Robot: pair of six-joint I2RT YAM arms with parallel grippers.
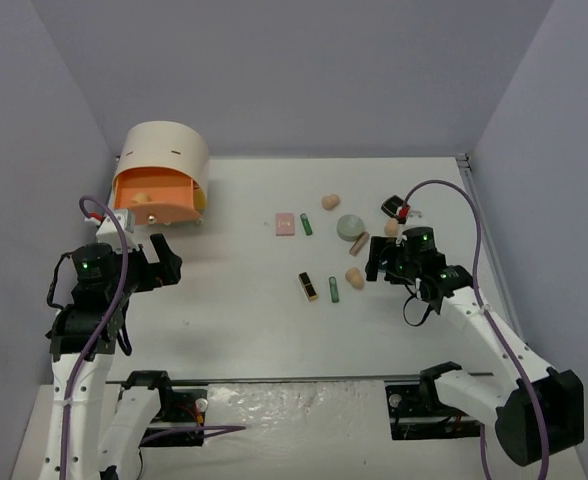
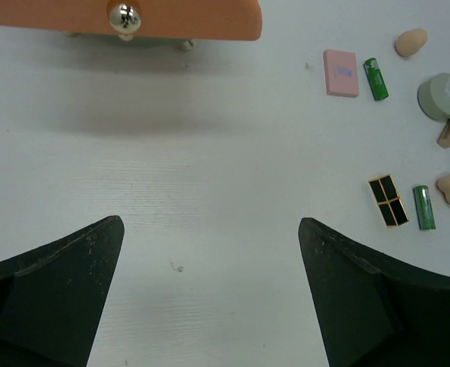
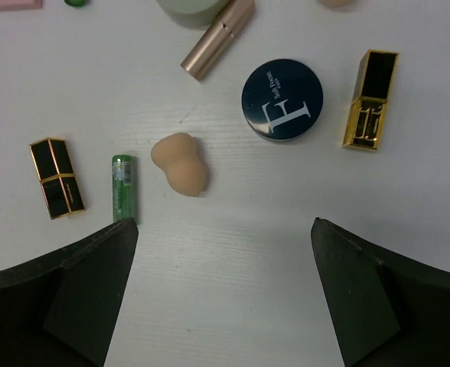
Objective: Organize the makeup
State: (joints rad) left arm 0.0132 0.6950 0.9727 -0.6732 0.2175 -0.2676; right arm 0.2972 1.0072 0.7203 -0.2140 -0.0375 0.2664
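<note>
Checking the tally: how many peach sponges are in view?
4. One sponge lies farthest back, another right of the sage compact, the third nearest, the fourth in the orange drawer. The right arm may hide more.

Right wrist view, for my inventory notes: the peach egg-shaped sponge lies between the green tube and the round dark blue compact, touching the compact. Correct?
No: the right wrist view shows the peach egg-shaped sponge between the green tube and the round dark blue compact, but apart from the compact, not touching.

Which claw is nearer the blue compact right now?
Right. The right claw hangs open just short of the blue compact. The left claw is far off to the left, by the orange drawer.
</note>
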